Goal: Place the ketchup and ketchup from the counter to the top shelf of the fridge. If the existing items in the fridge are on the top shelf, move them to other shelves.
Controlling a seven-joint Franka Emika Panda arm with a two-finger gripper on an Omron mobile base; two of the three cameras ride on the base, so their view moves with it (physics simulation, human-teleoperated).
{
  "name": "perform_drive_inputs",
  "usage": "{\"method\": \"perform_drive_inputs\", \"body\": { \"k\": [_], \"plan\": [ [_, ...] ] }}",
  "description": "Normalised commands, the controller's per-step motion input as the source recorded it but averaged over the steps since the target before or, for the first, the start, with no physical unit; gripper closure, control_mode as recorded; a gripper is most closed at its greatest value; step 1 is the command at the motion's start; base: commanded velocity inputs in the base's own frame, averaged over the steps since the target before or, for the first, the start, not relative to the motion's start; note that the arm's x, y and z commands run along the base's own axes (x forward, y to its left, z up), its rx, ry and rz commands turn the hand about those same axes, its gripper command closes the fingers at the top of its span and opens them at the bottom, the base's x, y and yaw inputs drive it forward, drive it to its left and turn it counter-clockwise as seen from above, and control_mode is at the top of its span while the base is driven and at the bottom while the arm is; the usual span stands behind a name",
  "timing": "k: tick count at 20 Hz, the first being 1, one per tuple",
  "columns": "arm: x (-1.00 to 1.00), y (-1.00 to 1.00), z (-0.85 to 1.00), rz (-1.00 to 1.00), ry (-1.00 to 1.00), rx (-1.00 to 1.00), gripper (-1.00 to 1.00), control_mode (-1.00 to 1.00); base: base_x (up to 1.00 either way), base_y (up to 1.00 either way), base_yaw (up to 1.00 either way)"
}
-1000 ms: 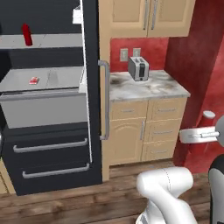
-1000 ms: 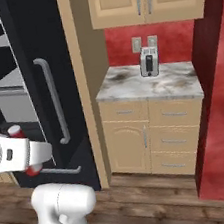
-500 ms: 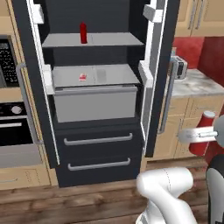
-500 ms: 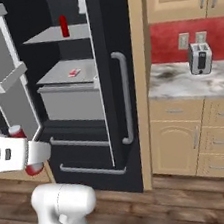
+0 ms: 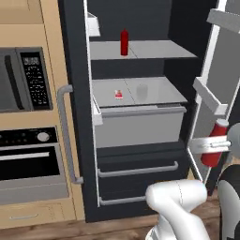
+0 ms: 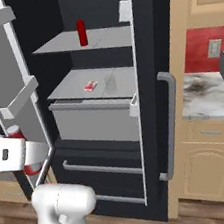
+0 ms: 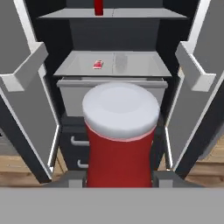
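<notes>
The fridge [image 5: 140,140] stands open. One ketchup [image 5: 124,42] already stands upright on the top shelf [image 5: 154,49], toward its left half. The packet [image 5: 119,94] and the tumbler [image 5: 142,90] lie on the next shelf [image 5: 159,93] down, apart from each other, so the top shelf appears free of the existing items. That part of the task looks complete or was never needed.

The second ketchup [image 5: 214,149], with the paler top, is clamped in the claw [image 5: 210,145] low at the right of the left base view, in front of the open right door [image 5: 220,93] and outside the fridge. In the hand view this bottle [image 7: 120,135] stands between the fingertips, facing the shelves. Remaining work, by judgement: raise the bottle to top-shelf height, set it beside the first one, release.

Limits of view: the bottle hides the fingertips' contact faces and the drawer fronts behind it in the hand view. The first ketchup [image 7: 99,6] is cut off at the upper edge there. The tumbler is faint against the grey shelf. The kitchen counter [image 6: 213,99] appears at the right of the right base view, partly cropped.
</notes>
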Motion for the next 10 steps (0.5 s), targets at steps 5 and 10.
{"method": "perform_drive_inputs", "body": {
  "k": [5, 10],
  "plan": [
    [0.0, 0.0, 0.0, 0.0, 0.0, 0.0, 1.0, 1.0, 0.83, 0.0, -0.01],
    [0.0, 0.0, 0.0, 0.0, 0.0, 0.0, 1.0, 1.0, 0.96, 0.0, -0.01]
  ]
}}
